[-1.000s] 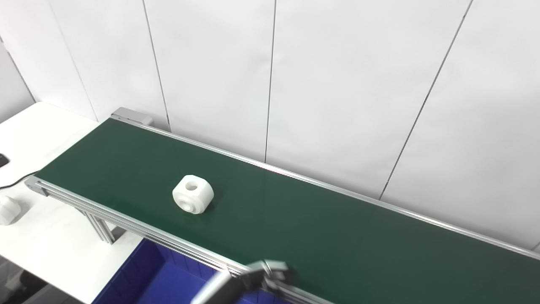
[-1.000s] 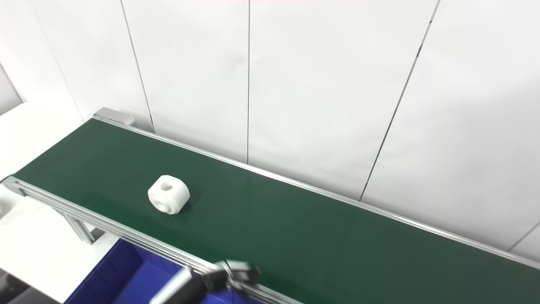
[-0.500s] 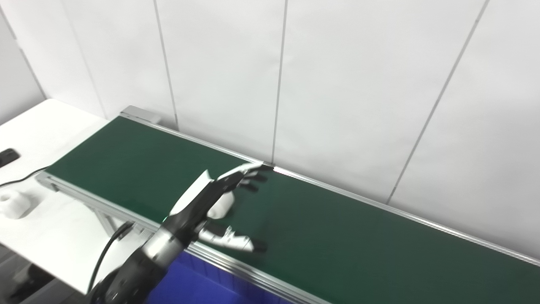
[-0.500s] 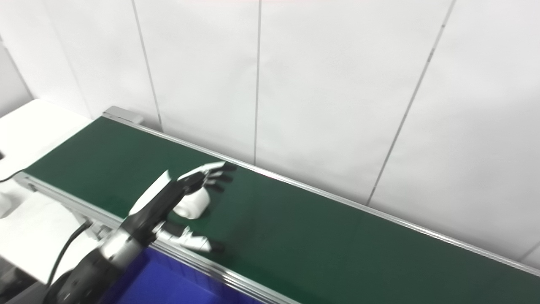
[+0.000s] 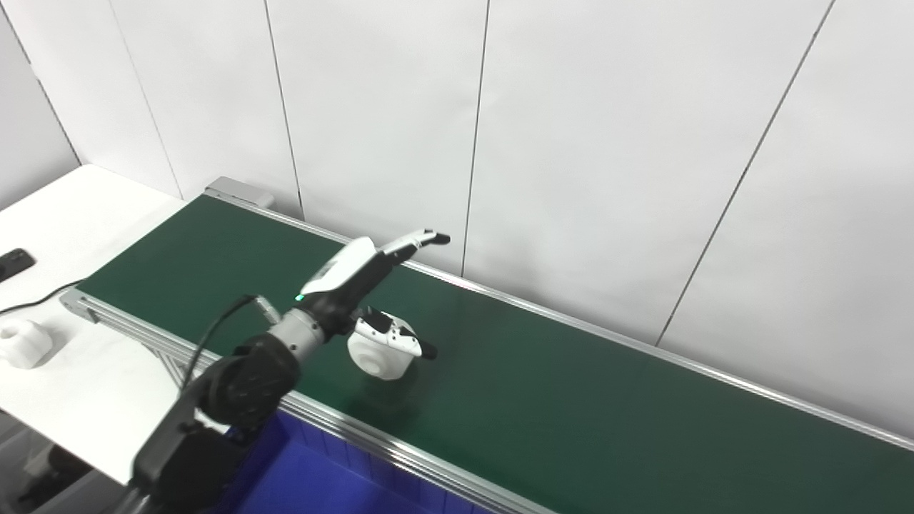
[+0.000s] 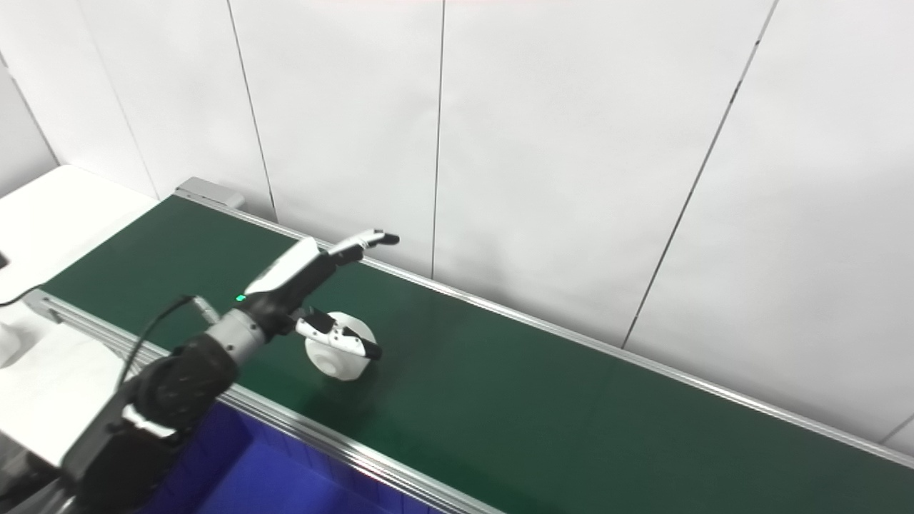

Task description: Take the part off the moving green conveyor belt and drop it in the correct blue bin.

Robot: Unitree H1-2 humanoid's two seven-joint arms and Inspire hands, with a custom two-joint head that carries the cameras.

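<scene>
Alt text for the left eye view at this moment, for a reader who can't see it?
The robot's left hand is open over a white part on the green conveyor belt, one finger pointing outward. A blue bin sits below the belt's near rail; another white part rests on the white table.

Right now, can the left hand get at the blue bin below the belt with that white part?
Probably yes, once it grips it: the left hand is open over the white round part on the green belt; the blue bin lies open just below.

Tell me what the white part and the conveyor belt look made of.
White part: probably plastic, matte, uniform white, rounded moulded-looking edges; could be 3D-printed. Conveyor belt: dark green, smooth, rubbery or PVC-looking, with a faint sheen, between silvery metal-looking side rails.
</scene>
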